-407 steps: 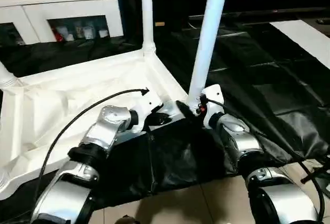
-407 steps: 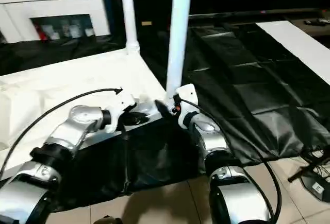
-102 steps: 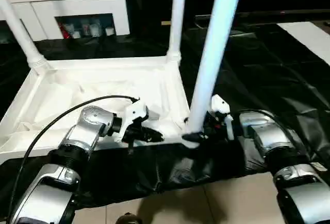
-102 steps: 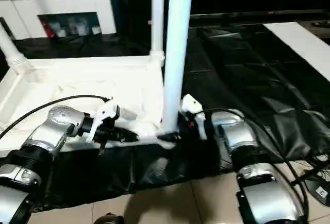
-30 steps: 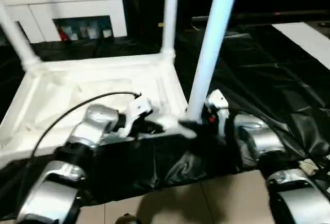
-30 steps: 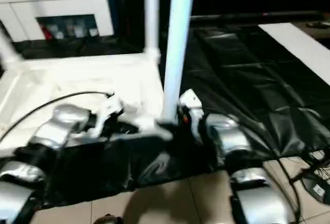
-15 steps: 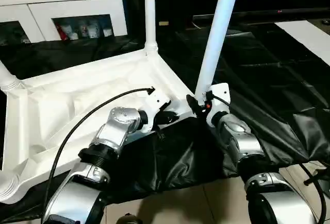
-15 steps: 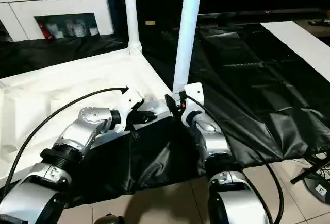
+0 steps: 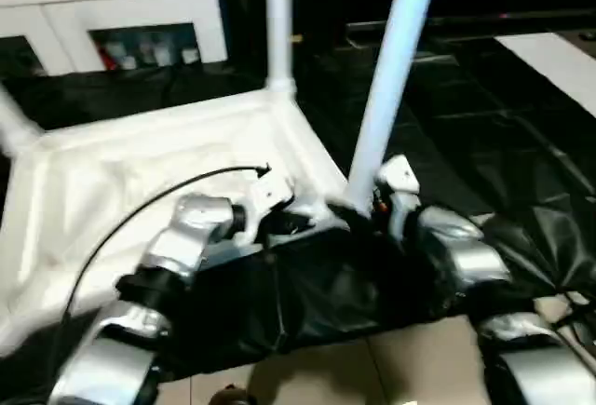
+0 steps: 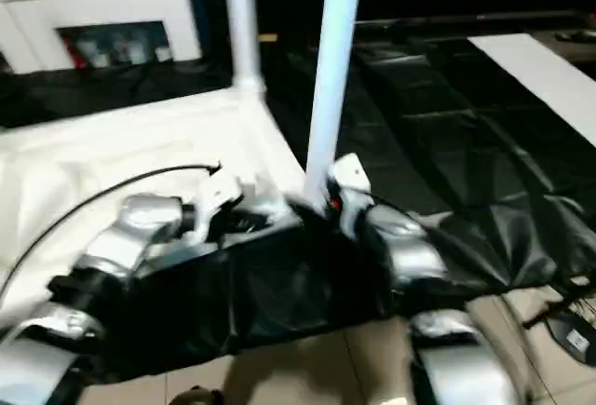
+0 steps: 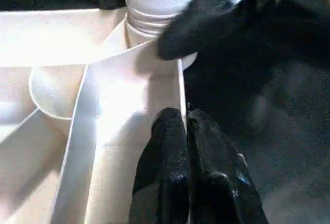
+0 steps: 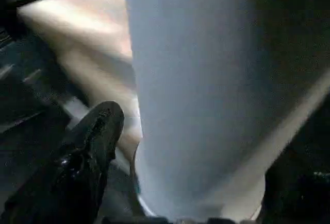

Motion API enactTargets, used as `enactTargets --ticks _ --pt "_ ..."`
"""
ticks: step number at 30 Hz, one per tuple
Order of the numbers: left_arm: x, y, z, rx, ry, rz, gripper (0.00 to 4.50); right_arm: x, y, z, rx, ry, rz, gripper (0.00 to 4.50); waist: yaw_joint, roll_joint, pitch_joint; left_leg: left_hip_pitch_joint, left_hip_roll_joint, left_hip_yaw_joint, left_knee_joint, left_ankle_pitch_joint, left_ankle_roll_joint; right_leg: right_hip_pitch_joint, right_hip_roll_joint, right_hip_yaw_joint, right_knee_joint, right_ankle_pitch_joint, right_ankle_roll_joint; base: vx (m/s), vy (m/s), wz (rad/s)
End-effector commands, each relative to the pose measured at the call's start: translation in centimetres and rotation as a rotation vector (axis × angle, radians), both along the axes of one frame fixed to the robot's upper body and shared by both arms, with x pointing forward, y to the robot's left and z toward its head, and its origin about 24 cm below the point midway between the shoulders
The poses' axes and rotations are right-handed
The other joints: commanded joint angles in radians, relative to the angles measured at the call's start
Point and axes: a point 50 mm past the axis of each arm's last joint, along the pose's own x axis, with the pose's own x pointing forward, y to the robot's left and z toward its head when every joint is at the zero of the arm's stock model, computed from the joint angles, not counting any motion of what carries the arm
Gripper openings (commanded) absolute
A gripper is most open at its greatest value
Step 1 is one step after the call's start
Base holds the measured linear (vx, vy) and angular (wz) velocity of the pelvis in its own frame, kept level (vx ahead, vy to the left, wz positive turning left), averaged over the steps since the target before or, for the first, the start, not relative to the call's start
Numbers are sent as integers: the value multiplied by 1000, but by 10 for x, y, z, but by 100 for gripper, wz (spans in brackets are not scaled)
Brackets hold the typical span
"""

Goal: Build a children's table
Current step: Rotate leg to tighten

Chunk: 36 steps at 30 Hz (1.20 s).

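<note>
The children's table (image 9: 140, 158) lies upside down on a black sheet, its ribbed underside up and white legs rising from the corners. The near right leg (image 9: 391, 79) stands in its corner socket (image 11: 154, 7). My left gripper (image 9: 303, 223) is at the near rim beside that corner. In the left wrist view its fingers (image 11: 170, 141) are shut together on the thin rim wall. My right gripper (image 9: 358, 211) is at the base of the leg (image 12: 196, 80). It stands open, with a black finger (image 12: 98, 131) off one side of the tube.
A far leg (image 9: 279, 23) and a left leg (image 9: 14, 126) also rise from the top. A white cabinet (image 9: 121, 14) stands behind. The black sheet (image 9: 484, 135) spreads to the right, with tiled floor (image 9: 410, 368) in front and a white strip (image 9: 559, 60) at far right.
The whole picture has shifted and blurred, so the camera moved. Both grippers stay at the near right corner. The right one's fingers stand wider around the leg.
</note>
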Motion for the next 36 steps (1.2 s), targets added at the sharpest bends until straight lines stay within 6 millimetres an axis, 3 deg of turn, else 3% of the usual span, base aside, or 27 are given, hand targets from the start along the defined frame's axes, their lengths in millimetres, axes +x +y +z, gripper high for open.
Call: enactTargets --ticks 1,3,7,17,24,25,26,28,29,32,33,36 --pt "-3 -19 10 -41 -30 -133 0 -17 24 -9 -17 69 256 382 -4 -5 -63 25 5 8 -49 -201 70 37 -32 17 -53 59 -252 0 0 0" --pt "-4 -13 11 -24 -24 -168 0 -21 20 -8 -45 94 350 382 -4 -6 -61 30 7 8 -52 -242 58 34 -34 18 -58 -3 -258 0 0 0" --pt "-4 -7 13 -3 -18 -209 0 -24 15 -5 -79 134 448 368 -4 -10 -61 29 7 8 -53 -253 49 34 -36 18 -59 -32 -261 0 0 0" --pt "-4 1 15 14 -4 -255 0 -27 17 -2 -76 178 545 290 0 -9 -63 27 7 8 -51 -222 57 33 -37 18 -53 -14 -271 0 0 0" --pt "-4 -1 13 -10 10 -236 0 -32 19 -6 -18 211 518 269 2 -8 -65 29 6 9 -49 -208 62 34 -36 18 -51 18 -275 0 0 0" --pt "-3 -2 13 -14 10 -220 0 -30 20 -6 2 205 482 268 2 -8 -65 28 6 8 -49 -207 62 34 -36 17 -50 19 -275 0 0 0" --pt "2 -6 11 -8 -6 -134 0 -22 24 -8 35 161 312 267 2 -7 -65 29 7 8 -49 -204 59 33 -36 18 -49 23 -275 0 0 0" --pt "5 -9 9 -3 -2 -71 0 -13 27 -12 47 125 134 267 0 -7 -60 31 6 8 -55 -251 31 29 -40 19 -57 -58 -265 0 0 0" --pt "5 -10 9 -3 -2 -61 0 -11 27 -13 45 121 99 267 -6 -7 -55 32 6 6 -62 -291 9 27 -43 21 -63 -139 -251 0 0 0" --pt "9 -20 8 -24 -11 14 0 0 29 -20 28 115 -137 266 -16 -9 -48 34 4 1 -71 -347 -31 25 -48 25 -76 -273 -211 0 0 0" --pt "12 -30 8 -38 -19 76 0 4 35 -25 53 130 -288 266 -22 -10 -51 36 4 -1 -73 -349 -40 23 -47 26 -80 -291 -193 0 0 0" --pt "14 -47 6 -62 -27 152 0 5 48 -30 74 138 -428 265 -31 -9 -51 36 1 -1 -72 -354 -41 20 -42 26 -82 -272 -190 0 0 0"
